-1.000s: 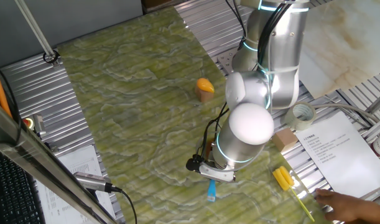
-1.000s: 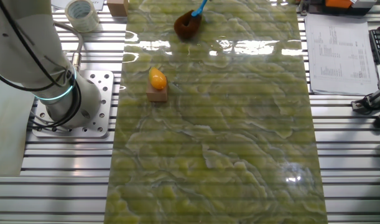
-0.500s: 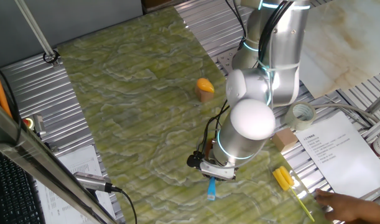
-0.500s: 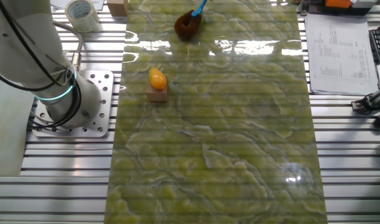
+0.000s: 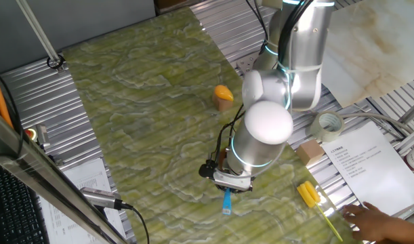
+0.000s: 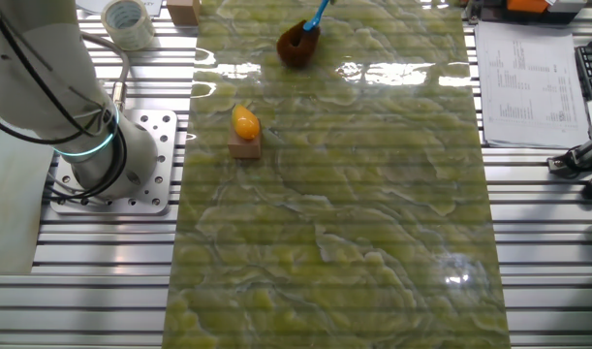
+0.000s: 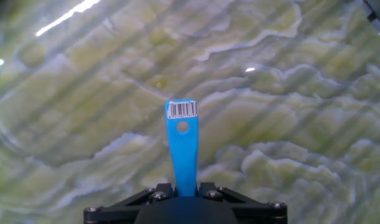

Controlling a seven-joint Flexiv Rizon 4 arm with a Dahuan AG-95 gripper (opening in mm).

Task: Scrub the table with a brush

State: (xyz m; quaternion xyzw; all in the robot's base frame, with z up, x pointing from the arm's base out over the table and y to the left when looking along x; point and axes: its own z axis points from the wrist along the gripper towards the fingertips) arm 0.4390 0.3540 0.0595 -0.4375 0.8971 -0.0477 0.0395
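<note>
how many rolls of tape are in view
1. A roll of clear tape lies on the ribbed grey metal panel beside the robot arm's base; the other fixed view shows the same roll at its top left. More could be hidden behind the arm.

Table [image 6: 373, 223] with brush [image 6: 298, 45], wooden block [image 6: 244, 145]

You can see the gripper [image 7: 185, 198] fingertips; the arm [image 5: 271, 129] hides the brush [image 5: 226, 201] bristles.
</note>
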